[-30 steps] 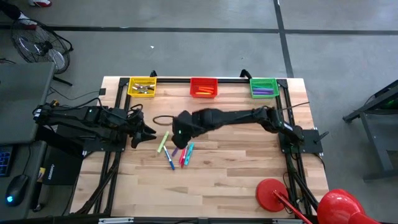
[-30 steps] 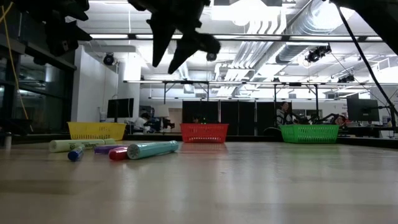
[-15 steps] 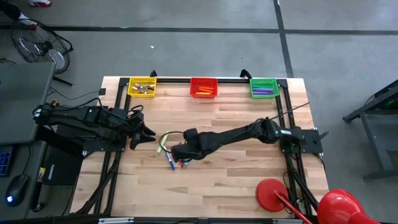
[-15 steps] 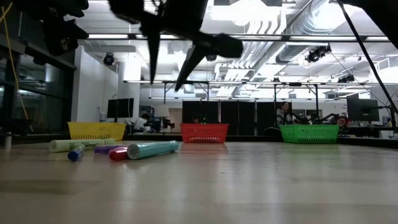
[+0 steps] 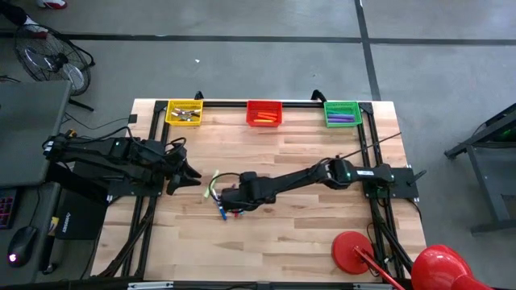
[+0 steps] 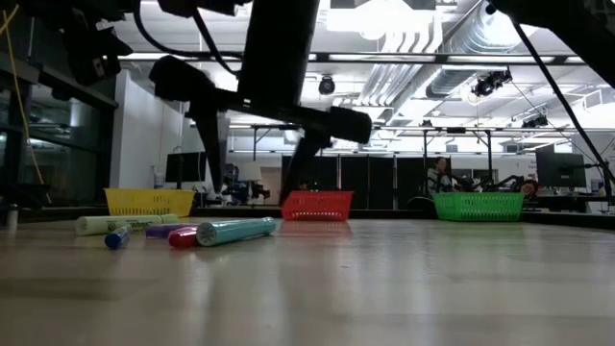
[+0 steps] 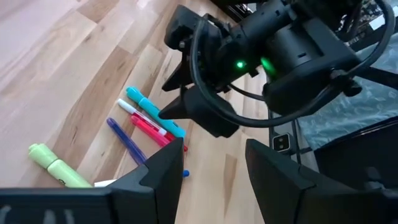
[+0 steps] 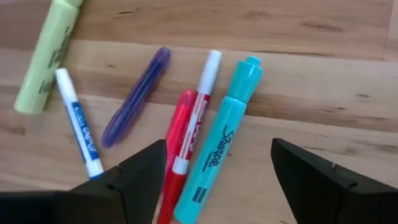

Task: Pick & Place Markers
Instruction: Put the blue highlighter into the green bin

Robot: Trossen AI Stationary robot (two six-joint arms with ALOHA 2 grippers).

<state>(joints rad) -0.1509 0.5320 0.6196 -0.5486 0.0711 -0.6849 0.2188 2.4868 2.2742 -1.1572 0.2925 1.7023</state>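
Observation:
Several markers lie flat and close together on the wood table left of centre: a yellow-green highlighter [image 8: 46, 56], a blue-and-white one [image 8: 78, 121], a purple one [image 8: 134, 96], a red one [image 8: 177, 155], a white-capped one [image 8: 202, 93] and a teal one [image 8: 217, 143]. They also show in the low view [image 6: 235, 231]. My right gripper [image 5: 234, 201] hangs open just above them, fingers pointing down, one on either side of the red and teal markers, touching nothing. My left gripper [image 5: 193, 171] waits open at the table's left.
A yellow basket [image 5: 184, 112], a red basket [image 5: 264, 113] and a green basket [image 5: 342, 113] stand along the far edge, each with markers inside. A red round object [image 5: 352, 251] sits at the near right corner. Bare wood lies between the markers and the baskets.
My right gripper has gone toward the table's near edge and come down over the loose markers, its arm stretching lower across the table. The markers have not moved.

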